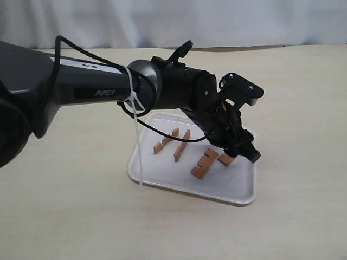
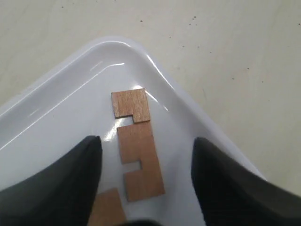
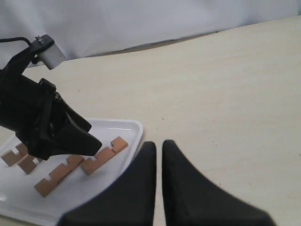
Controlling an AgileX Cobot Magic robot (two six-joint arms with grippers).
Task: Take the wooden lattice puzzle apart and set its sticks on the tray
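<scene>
No assembled lattice puzzle shows; four reddish-brown notched sticks lie apart on the white tray (image 1: 162, 174). In the exterior view they are at the left (image 1: 165, 141), the middle (image 1: 181, 145), the front (image 1: 204, 163) and the right (image 1: 226, 159). My left gripper (image 1: 244, 153) hangs just above the rightmost stick, near the tray's right end. In the left wrist view it (image 2: 146, 141) is open and holds nothing, its fingers on either side of one flat stick (image 2: 136, 146). My right gripper (image 3: 159, 143) is shut and empty, over the table beside the tray (image 3: 134, 126).
The left arm (image 1: 97, 89) stretches across from the left, with a loose black cable (image 1: 162, 132) sagging over the tray. Beige tabletop (image 1: 293, 97) surrounds the tray, and a white backdrop (image 1: 173, 21) closes off the far side.
</scene>
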